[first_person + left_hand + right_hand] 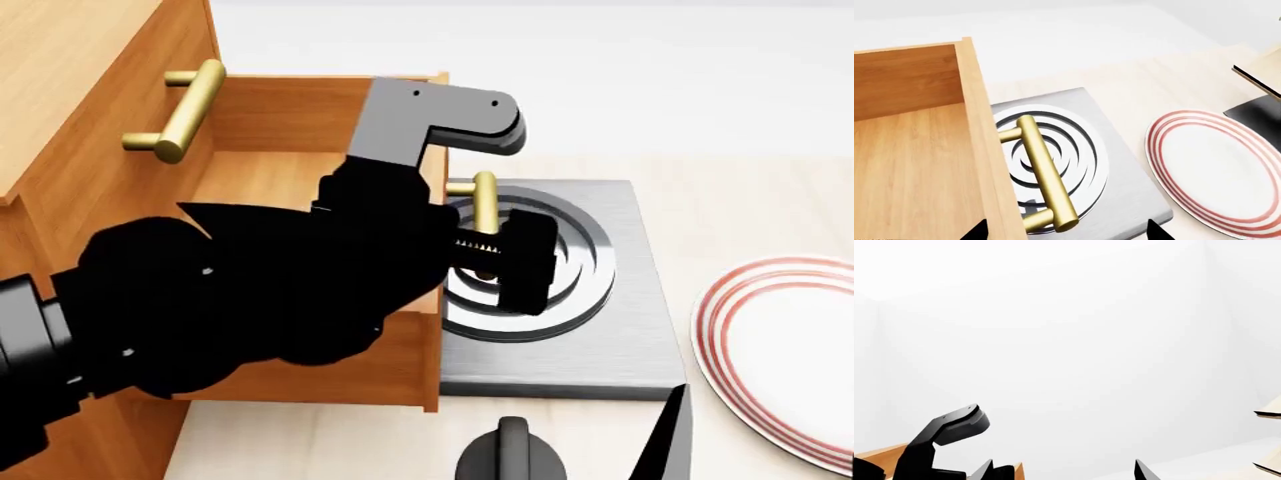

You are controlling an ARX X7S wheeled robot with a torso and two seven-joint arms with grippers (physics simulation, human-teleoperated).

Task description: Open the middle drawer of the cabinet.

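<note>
your left end effector (497, 262) sits at the front of the middle drawer (320, 190), which stands pulled well out of the cabinet (80, 150), its wooden floor and inner walls open to view. the drawer's brass handle (1044, 175) projects from the drawer front over the grey hob plate (607, 330) with its dark and silver rings. in the left wrist view the two dark fingertips (1155, 231) stand spread wide to either side of that handle, one near the drawer front, the other out over the hob plate, neither touching the bar, so the left end effector is wide and grips nothing. in the head view your black forearm hides most of the drawer front, and only the top end of the handle shows beside it. above the drawer, on the same cabinet face, the upper drawer's handle (180, 110) shows with that drawer pushed in. beyond the hob plate from the drawer, a white plate (1217, 172) with red rings lies flat on the pale tabletop (747, 215). your right end effector (1064, 471) points at blank white background, its two tips set wide apart and holding nothing.
</note>
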